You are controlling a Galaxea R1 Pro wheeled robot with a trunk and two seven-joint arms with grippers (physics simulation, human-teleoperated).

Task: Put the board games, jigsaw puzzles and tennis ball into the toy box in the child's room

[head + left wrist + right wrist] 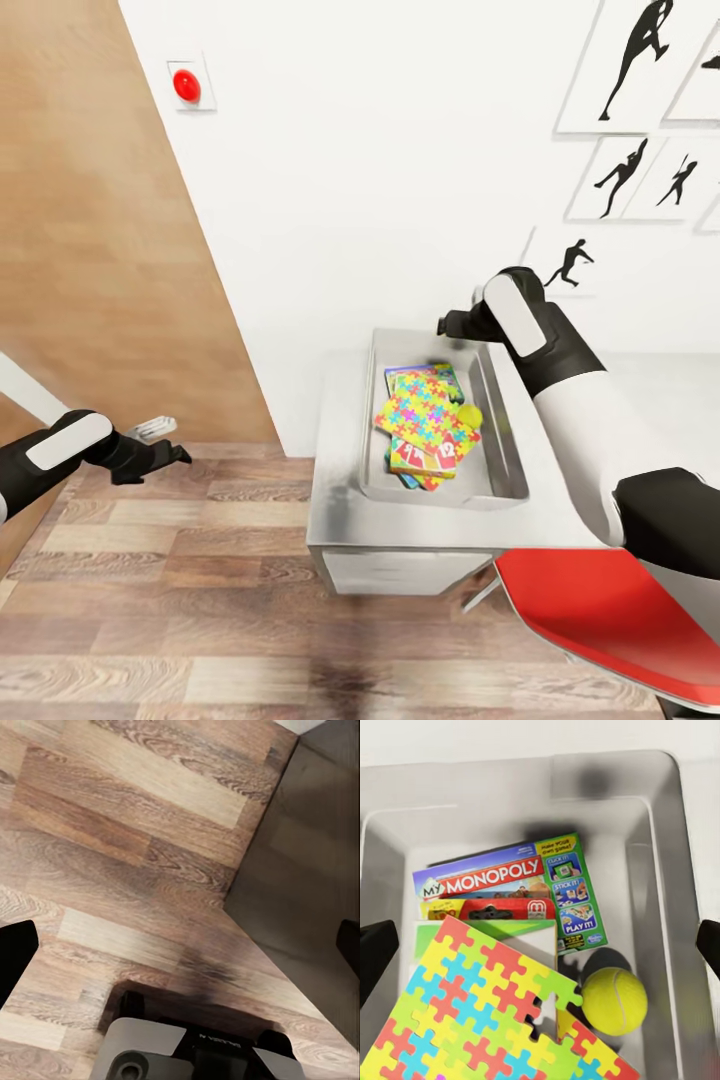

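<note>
The right gripper (447, 324) is hovering over the far end of the toy box (500, 420), jaws spread wide and holding nothing; in the right wrist view its fingertips (375, 952) are showing at both edges, with the box's contents lying straight below. There the Monopoly board game (510, 881) is lying flat, a jigsaw puzzle (487, 1012) is overlapping its near side, and the tennis ball (615, 1000) is resting just right of the puzzle. The left gripper (160, 455) is hanging well to the left over the wood floor (112, 870), jaws apart and empty. The right arm is the nearer one.
</note>
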